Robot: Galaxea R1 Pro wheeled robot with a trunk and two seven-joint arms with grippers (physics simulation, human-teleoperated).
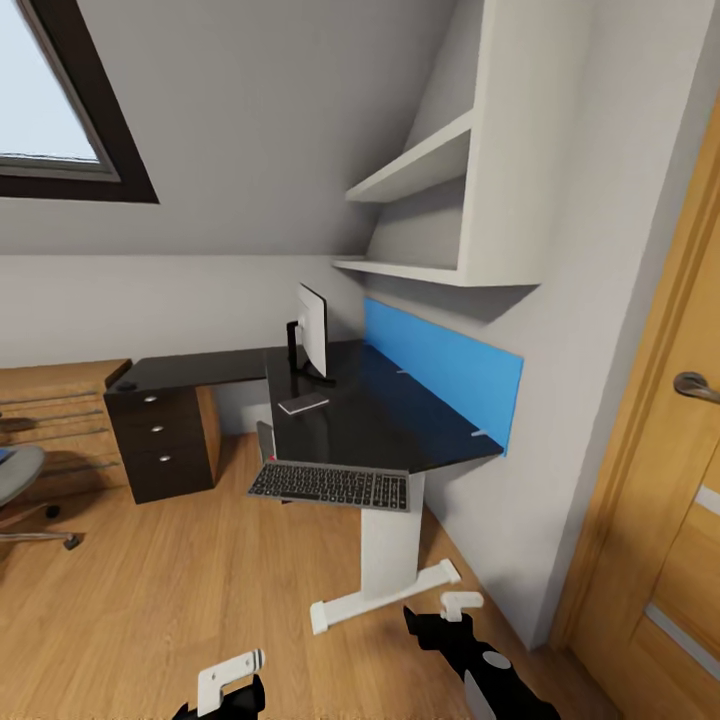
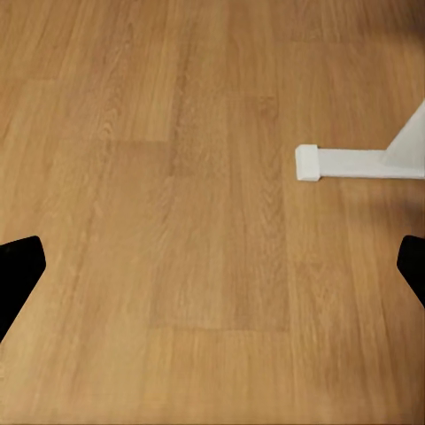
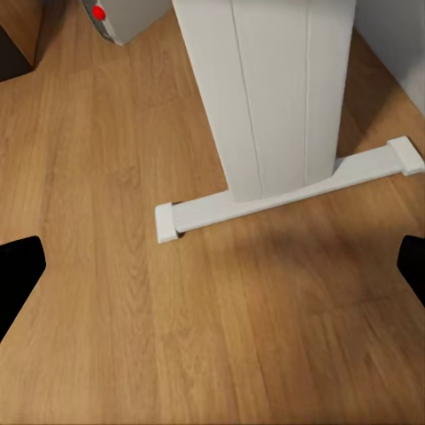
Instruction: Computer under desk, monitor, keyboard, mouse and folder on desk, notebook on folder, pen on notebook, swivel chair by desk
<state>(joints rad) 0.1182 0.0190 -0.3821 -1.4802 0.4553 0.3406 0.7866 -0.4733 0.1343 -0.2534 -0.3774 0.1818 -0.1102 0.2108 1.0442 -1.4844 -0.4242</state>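
Note:
The desk (image 1: 385, 425) with its glossy black top stands against the right wall. On it the monitor (image 1: 312, 330) stands edge-on, with a thin light-grey notebook (image 1: 303, 404) lying in front of it. The keyboard (image 1: 330, 486) lies at the desk's near edge and overhangs it. The computer (image 1: 265, 438) (image 3: 119, 13) stands under the desk, its red button showing. The swivel chair (image 1: 15, 475) is at the far left, with a sliver of the blue folder (image 1: 4, 456) on its seat. Both my left gripper (image 1: 230, 678) (image 2: 212, 266) and right gripper (image 1: 455, 606) (image 3: 212, 266) hang open and empty over the floor.
The desk's white leg and foot (image 1: 385, 575) (image 3: 266, 97) (image 2: 354, 162) stand just ahead of my right arm. A black drawer unit (image 1: 160, 440) sits at the desk's left end, low wooden shelving (image 1: 60, 410) beside it. A wooden door (image 1: 680, 500) is close on the right.

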